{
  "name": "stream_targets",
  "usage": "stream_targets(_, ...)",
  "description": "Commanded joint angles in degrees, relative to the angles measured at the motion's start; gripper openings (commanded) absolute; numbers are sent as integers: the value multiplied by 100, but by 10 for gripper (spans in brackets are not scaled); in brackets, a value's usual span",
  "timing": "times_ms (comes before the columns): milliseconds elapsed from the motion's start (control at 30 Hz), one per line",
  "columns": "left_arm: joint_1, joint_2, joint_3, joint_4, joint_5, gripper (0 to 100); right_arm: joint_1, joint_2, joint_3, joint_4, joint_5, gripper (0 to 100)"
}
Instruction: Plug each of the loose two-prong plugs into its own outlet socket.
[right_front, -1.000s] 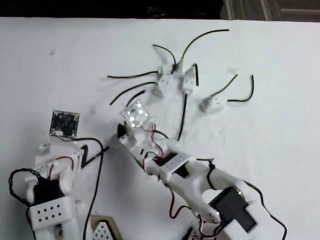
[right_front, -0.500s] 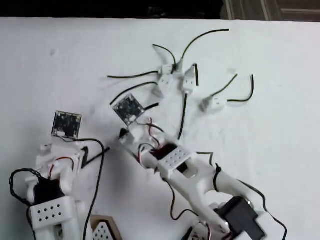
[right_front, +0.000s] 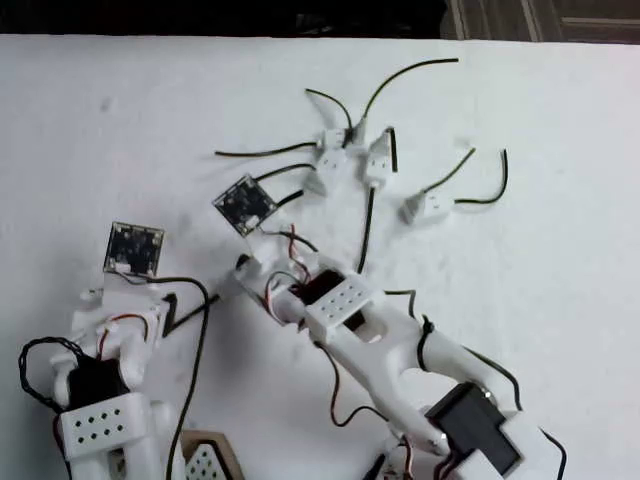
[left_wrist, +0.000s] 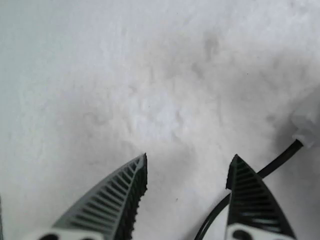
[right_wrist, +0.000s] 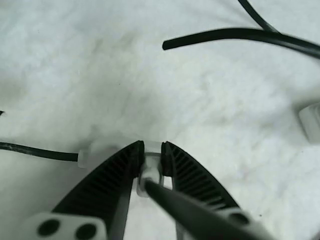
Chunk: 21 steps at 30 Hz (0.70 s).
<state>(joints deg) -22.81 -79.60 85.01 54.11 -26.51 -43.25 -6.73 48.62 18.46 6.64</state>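
The table (right_front: 560, 260) looks matt, rough and cloth-like. On the right gripper (right_wrist: 152, 146), the fingers (right_wrist: 112, 185) are ribbed black plastic. The plug (right_wrist: 151, 161) is translucent white plastic.

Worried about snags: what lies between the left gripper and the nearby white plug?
In the left wrist view, the plug trails its black cable over bare table, past the left gripper.

Plug (right_wrist: 102, 150) largely behind right tool (right_wrist: 152, 146)

The left gripper (left_wrist: 189, 159) stands with fingers (left_wrist: 125, 195) spread, its arm folded back; the right gripper (right_wrist: 152, 146), arm stretched forward, pinches a plug (right_wrist: 105, 150).
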Motion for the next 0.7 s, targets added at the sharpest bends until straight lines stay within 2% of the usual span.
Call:
stream_targets(0, -4, -75, -35, -18, -35, 259, -119, -92, -88, 233, -237, 33)
stream_targets(133, -4, -75, -35, -18, -35, 259, -75, -48, -211, 523, -316, 111)
stream_targets(400, -4, -75, -35, -18, -35, 259, -75, -92, -360, 620, -343, 66)
stream_targets(667, -4, -75, -35, -18, -35, 259, -84, -101, -413, 673, -352, 114)
